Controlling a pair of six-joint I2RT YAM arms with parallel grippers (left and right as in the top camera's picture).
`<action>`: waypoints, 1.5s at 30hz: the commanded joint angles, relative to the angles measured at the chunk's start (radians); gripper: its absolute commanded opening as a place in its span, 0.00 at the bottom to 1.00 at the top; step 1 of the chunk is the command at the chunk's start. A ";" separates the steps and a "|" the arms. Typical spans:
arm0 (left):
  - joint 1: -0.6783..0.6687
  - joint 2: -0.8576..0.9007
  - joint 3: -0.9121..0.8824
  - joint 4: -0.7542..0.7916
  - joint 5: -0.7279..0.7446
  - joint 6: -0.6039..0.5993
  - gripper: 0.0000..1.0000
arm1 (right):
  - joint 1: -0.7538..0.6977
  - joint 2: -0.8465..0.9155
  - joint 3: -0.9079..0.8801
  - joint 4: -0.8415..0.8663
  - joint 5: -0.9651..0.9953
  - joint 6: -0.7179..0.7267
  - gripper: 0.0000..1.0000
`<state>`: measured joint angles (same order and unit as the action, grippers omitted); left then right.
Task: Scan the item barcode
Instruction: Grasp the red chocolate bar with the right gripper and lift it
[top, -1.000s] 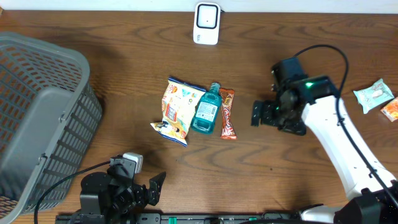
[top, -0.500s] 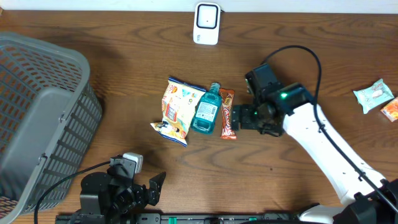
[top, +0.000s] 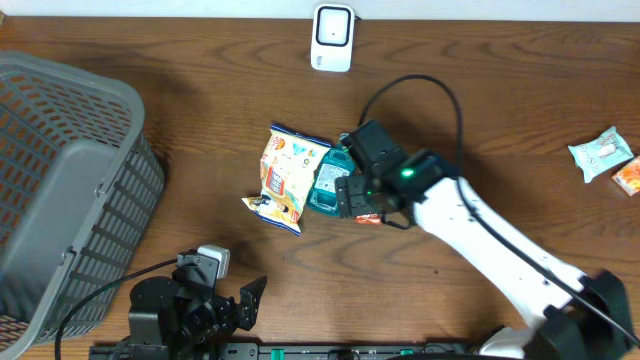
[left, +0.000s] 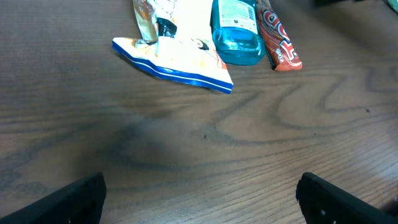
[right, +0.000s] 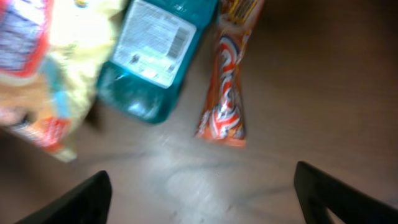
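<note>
Three items lie side by side mid-table: a yellow chip bag (top: 285, 175), a teal bottle (top: 328, 178) and an orange candy bar (right: 227, 93). The bottle (right: 152, 56) shows a white label with a barcode, face up. A white scanner (top: 332, 37) stands at the table's far edge. My right gripper (top: 358, 197) hovers over the bottle and candy bar, partly hiding them from above. It is open (right: 200, 186), with the candy bar below and between its fingers. My left gripper (left: 202, 190) is open near the front edge, the items (left: 236, 25) ahead of it.
A grey plastic basket (top: 60, 180) fills the left side. At the right edge lie a pale green packet (top: 600, 153) and an orange packet (top: 628, 177). The left arm's base (top: 185, 305) sits at the front edge.
My right arm has swung left, from right of the candy bar to directly over the bottle and candy bar. The left arm and the items have not moved.
</note>
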<state>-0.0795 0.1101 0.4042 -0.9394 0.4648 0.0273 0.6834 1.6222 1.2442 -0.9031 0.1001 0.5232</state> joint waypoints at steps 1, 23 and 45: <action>0.002 -0.004 0.009 -0.003 -0.005 0.010 0.98 | 0.019 0.103 -0.005 0.015 0.224 0.047 0.80; 0.002 -0.004 0.009 -0.003 -0.005 0.010 0.98 | 0.002 0.460 -0.005 0.238 0.234 -0.020 0.25; 0.002 -0.004 0.009 -0.003 -0.005 0.010 0.98 | -0.372 0.195 0.011 0.040 -0.909 -0.576 0.01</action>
<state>-0.0795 0.1101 0.4042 -0.9398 0.4652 0.0273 0.3595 1.8977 1.2556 -0.8478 -0.4614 0.1223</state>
